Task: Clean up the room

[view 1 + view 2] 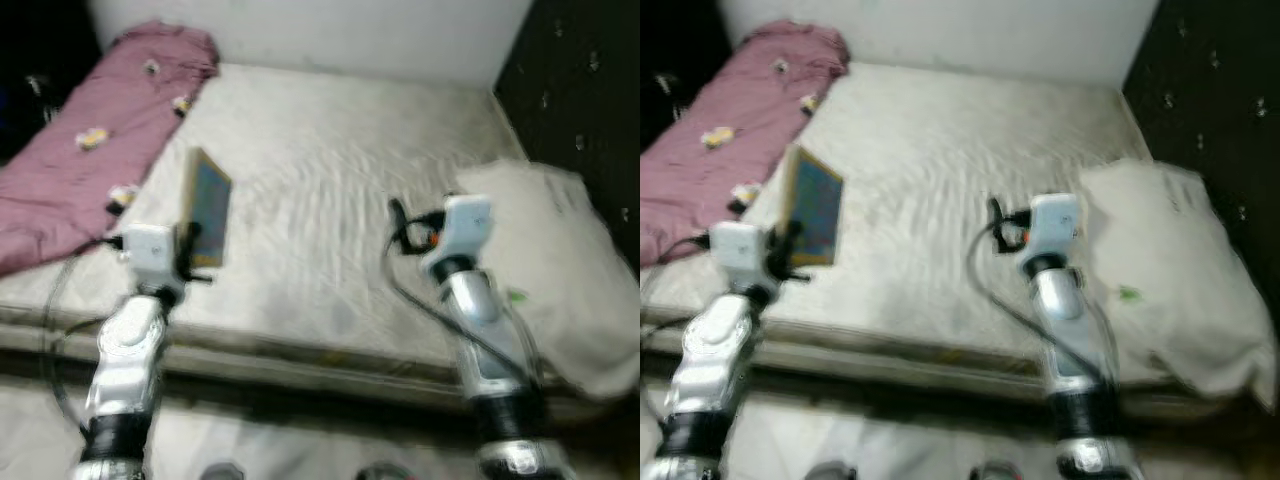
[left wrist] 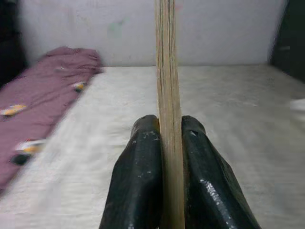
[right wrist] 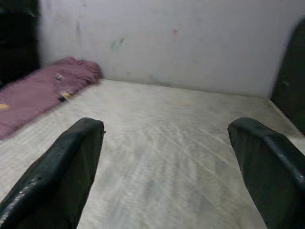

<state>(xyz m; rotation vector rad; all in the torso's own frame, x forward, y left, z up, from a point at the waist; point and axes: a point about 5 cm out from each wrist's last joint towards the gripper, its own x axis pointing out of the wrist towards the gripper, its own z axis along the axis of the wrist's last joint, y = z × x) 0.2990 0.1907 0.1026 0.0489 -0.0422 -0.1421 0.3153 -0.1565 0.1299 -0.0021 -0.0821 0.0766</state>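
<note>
A thin book with a blue cover (image 1: 208, 208) stands upright over the left part of the bare mattress (image 1: 330, 180). My left gripper (image 2: 166, 129) is shut on its lower edge, and the book's pale page edge (image 2: 167, 71) runs straight up between the two black fingers (image 2: 138, 181). My right gripper (image 3: 167, 143) is open above the middle of the mattress, nothing between its fingers (image 3: 62, 176). In the eye views the right gripper (image 1: 398, 222) is held out over the bed.
A crumpled pink blanket (image 1: 95, 140) with small printed patches lies along the bed's left side. A white pillow (image 1: 560, 260) sits at the right edge beside a dark wall (image 1: 590, 90). A white wall (image 1: 330, 30) stands behind the bed.
</note>
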